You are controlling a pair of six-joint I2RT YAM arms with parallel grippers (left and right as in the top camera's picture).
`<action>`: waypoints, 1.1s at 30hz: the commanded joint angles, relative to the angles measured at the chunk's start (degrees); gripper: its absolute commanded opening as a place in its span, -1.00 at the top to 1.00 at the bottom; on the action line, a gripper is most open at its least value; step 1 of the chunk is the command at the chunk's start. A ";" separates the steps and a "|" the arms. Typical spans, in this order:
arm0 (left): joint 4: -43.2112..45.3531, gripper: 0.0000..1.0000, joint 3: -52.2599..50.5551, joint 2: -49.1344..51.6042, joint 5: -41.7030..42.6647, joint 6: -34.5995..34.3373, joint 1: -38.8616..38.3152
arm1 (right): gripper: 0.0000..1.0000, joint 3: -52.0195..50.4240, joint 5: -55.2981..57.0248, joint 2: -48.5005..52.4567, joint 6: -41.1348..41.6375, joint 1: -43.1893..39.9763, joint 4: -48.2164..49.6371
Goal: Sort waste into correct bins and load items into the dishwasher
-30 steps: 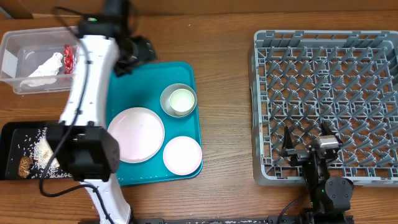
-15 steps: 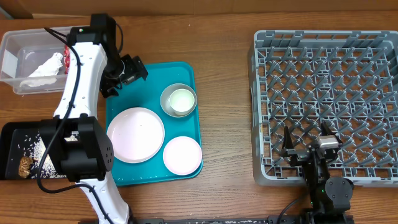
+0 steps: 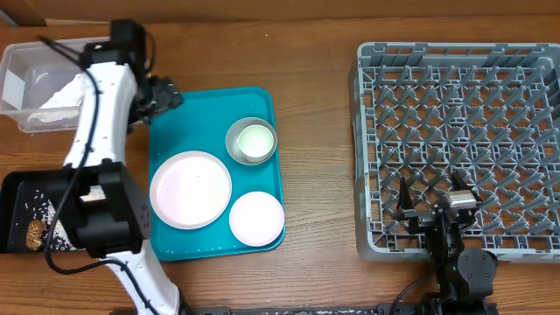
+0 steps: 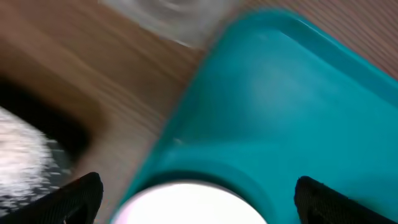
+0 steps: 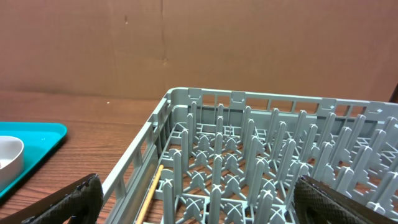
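**Waste looks sorted, dishes wait for the rack**

Waste sits in two places. A crumpled white paper napkin (image 3: 52,112) lies in the clear rectangular plastic tub (image 3: 39,80). White rice-like crumbs (image 3: 48,214) and a small brown food lump (image 3: 35,233) lie in the flat black rectangular tray (image 3: 17,188). I think paper goes one way and food scraps the other, and that is why they are apart. (The red shiny wrapper cannot be seen; the left arm covers that side of the tub.)

All the dishes are on the teal serving tray (image 3: 259,103) in the middle of the counter. They are a large round pale-pink plate (image 3: 191,190), a small white bowl (image 3: 256,218) and a grey metal-rimmed bowl (image 3: 230,140). The grey bowl has something round and white inside, maybe the small cup.

No dish shows in the large square grey plastic dish rack (image 3: 363,131), so that job looks not yet begun. (A thin yellow stick (image 5: 149,194) lies near its front corner.)

The left hand (image 3: 156,98) is spread wide with nothing in it. It hangs over the tray's far left corner, beside the tub and close to the plate, and it is moving left, away from the dishes and towards the tub. The right hand (image 3: 431,199) is wide open and empty too. It sits over the rack's near edge, a good spot for helping dishes in.
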 commanded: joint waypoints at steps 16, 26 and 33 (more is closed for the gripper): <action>0.04 -1.00 -0.17 0.02 -3.87 -3.34 10.82 | -1.00 -0.59 0.11 -0.68 0.44 0.22 0.63; 0.24 -1.00 -0.17 0.02 -3.63 -3.34 10.75 | -0.99 -0.59 -45.86 -0.68 0.46 0.22 10.51; 0.26 -1.00 -0.17 0.02 -3.61 -3.37 10.73 | -1.00 -0.57 -71.58 -0.68 3.93 0.22 39.17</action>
